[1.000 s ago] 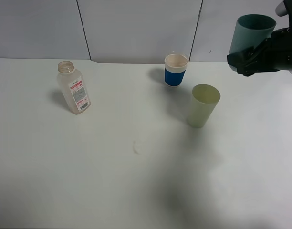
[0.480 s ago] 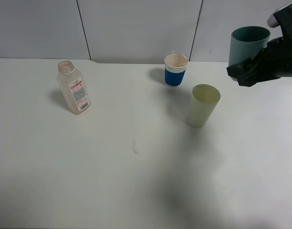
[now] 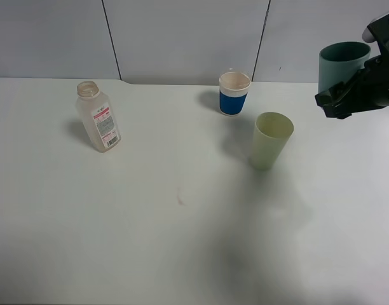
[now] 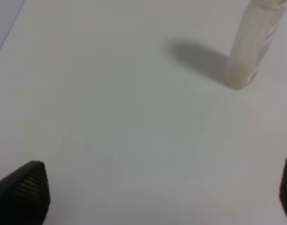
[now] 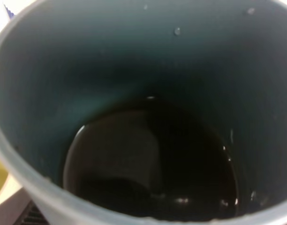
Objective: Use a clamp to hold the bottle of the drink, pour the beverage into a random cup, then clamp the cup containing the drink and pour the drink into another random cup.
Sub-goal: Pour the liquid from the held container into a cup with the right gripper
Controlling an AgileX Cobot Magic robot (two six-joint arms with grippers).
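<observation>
My right gripper is shut on the teal cup and holds it nearly upright in the air at the far right, up and to the right of the pale yellow-green cup. In the right wrist view, dark beverage pools in the bottom of the teal cup. The clear bottle stands uncapped on the table at the left. The left wrist view shows the bottle some way beyond my open left gripper, which has nothing between its fingers.
A white cup with a blue band stands at the back, behind and to the left of the yellow-green cup. A small stain marks the white table near the middle. A grey panelled wall runs behind the table.
The right gripper has carried the teal cup to the right and slightly down, bringing it more upright. The bottle and the other cups have not moved.
</observation>
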